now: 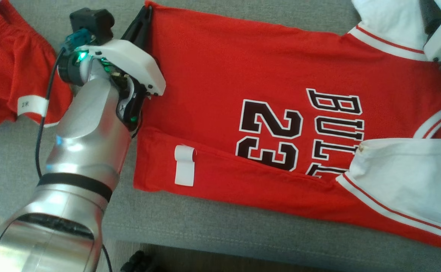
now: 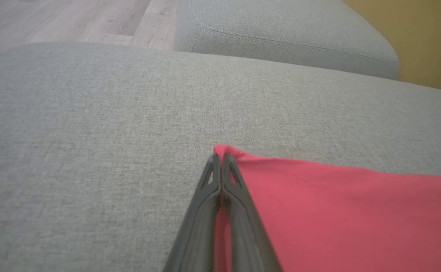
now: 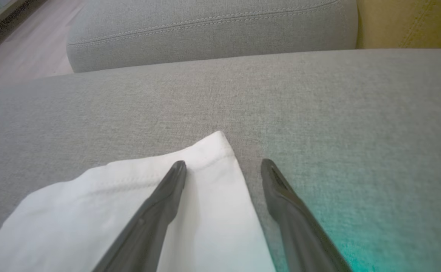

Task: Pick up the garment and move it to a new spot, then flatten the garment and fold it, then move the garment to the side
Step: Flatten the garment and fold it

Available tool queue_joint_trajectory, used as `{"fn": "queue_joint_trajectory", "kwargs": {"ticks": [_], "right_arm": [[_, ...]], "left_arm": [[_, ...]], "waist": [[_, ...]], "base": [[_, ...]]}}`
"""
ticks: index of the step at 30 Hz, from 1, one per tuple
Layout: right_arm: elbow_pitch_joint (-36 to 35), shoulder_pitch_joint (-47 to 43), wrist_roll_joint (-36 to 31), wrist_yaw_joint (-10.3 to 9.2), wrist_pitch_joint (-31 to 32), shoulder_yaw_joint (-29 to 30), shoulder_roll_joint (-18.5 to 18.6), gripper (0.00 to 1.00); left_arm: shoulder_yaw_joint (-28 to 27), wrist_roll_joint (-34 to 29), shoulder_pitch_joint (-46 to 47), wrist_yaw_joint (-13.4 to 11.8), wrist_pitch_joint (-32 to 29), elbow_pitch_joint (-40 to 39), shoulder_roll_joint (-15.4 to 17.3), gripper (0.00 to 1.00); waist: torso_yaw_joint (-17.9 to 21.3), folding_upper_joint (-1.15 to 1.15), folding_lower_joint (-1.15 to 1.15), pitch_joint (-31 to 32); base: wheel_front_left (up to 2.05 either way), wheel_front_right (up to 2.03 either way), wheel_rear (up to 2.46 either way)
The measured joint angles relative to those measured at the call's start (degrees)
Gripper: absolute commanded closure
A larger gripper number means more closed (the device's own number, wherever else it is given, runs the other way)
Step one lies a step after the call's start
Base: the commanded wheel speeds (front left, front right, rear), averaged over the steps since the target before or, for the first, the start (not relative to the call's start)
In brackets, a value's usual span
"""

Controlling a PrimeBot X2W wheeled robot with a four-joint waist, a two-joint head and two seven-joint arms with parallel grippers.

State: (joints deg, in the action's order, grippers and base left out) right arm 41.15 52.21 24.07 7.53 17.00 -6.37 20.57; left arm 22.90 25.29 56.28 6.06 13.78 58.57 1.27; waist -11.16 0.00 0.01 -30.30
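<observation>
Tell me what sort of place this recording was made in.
Probably a living room, or a set made like one: the red basketball jersey with white sleeves lies on a grey woven-fabric sofa seat, a second grey cushion with a stitched seam sits beyond it, and pale wood-plank flooring shows behind.

head camera looks steeply down; wrist cameras skim the same cushion.

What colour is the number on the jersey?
The number is black, outlined in white, on the red jersey; best in the head view.
</observation>
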Motion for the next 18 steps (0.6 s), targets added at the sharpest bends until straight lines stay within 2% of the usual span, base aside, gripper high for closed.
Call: {"fn": "queue_joint_trajectory", "kwargs": {"ticks": [5,6,7,8,13,18], "right_arm": [[4.41,4.87,-0.1,0.0,1.04,-2.49,0.73,0.0],[4.99,5.43,0.09,0.0,1.27,-2.94,0.82,0.31],[5.53,5.92,0.25,0.0,1.38,-3.36,0.88,0.97],[5.86,6.16,0.43,0.0,1.41,-3.83,1.07,1.0],[5.76,5.67,2.85,0.0,-2.63,-5.48,1.41,1.0],[1.63,4.05,5.69,0.0,-7.25,-6.27,1.93,1.0]], "left_arm": [[0.77,0.68,0.32,0.0,0.02,-0.77,-0.12,1.0],[0.91,0.88,0.32,0.0,0.02,-0.78,-0.15,1.0],[1.0,1.14,0.32,0.0,0.07,-0.8,-0.15,1.0],[1.12,1.18,0.32,-0.01,0.36,-0.81,-0.16,1.0],[1.42,2.02,0.3,-0.32,0.44,-1.15,-0.18,1.0],[1.23,2.08,-0.04,-0.53,0.45,-2.45,0.0,1.0]], "waist": [[-0.58,0.0,-0.01,-0.93],[-0.64,0.0,-0.01,-1.0],[-0.65,0.0,-0.01,-1.01],[-0.62,0.0,-0.01,-0.99],[-0.24,0.0,-0.01,0.01],[0.45,0.0,-0.01,1.75]], "base": [[0.0,0.0,0.0],[0.0,0.0,0.0],[0.0,0.0,0.0],[0.0,0.0,0.0],[0.0,0.0,0.0],[0.0,0.0,0.0]]}}
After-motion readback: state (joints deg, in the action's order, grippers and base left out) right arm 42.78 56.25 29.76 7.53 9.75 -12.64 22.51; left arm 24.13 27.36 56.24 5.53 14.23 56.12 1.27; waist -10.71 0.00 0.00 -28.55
